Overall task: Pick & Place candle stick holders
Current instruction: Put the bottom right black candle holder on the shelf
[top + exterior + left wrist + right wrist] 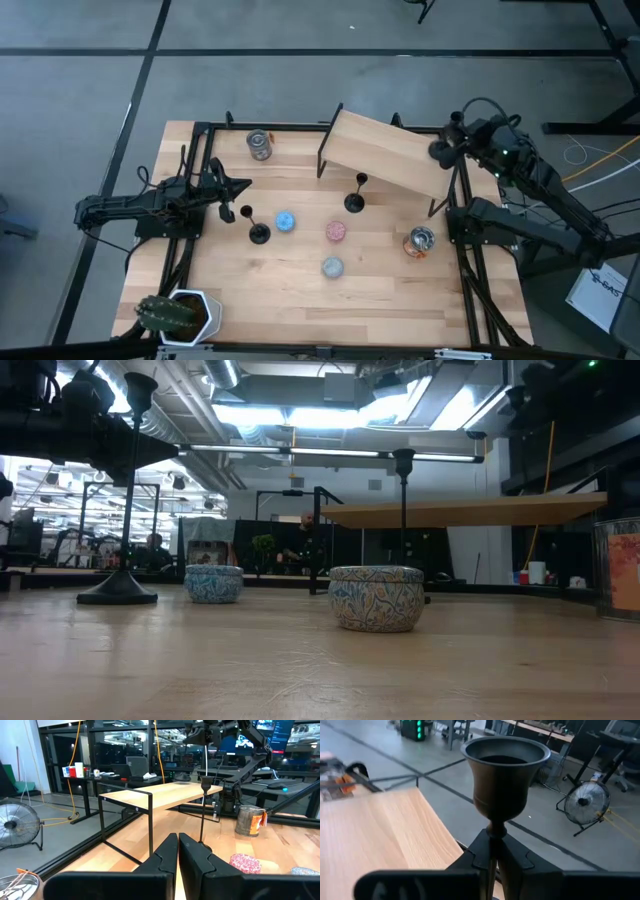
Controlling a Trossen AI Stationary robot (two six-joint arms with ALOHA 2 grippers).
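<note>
Two black candle stick holders stand upright on their round bases on the wooden table: one near my left gripper, the other just in front of the wooden shelf. My right gripper is shut on a third holder, up at the shelf's right end. My left gripper waits shut and level at the table's left side, with nothing in it. My right gripper pinches the holder's thin stem between its two fingers, just below the cup. The fingers come nearly level and lie across the stem. The cup stands upright above them; the gripper hides the stem's lower part and the base.
Blue, pink and grey round pots stand mid-table. One shiny can stands at the far left and another at the right. A potted cactus sits at the near left corner.
</note>
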